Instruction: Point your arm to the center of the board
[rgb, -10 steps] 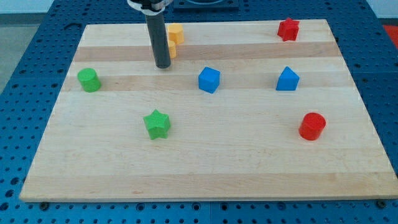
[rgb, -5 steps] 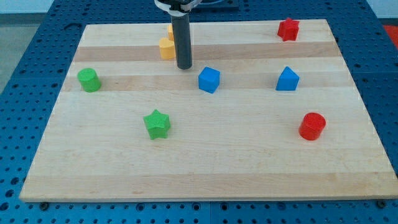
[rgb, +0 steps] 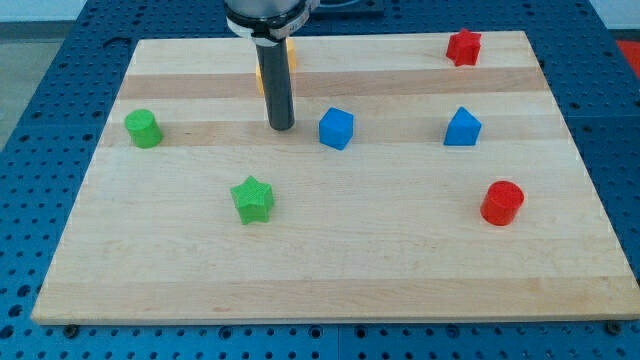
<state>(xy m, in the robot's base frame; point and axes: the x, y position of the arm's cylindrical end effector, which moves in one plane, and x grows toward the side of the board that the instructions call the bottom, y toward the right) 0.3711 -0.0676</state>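
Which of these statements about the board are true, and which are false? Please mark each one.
1. My tip touches the green star. False: it stands apart, nearer the view's top.
2. The blue cube lies to the view's right of my tip. True.
3. The red cylinder sits at the view's top left. False: it is at the lower right.
4. The rod partly hides the yellow blocks. True.
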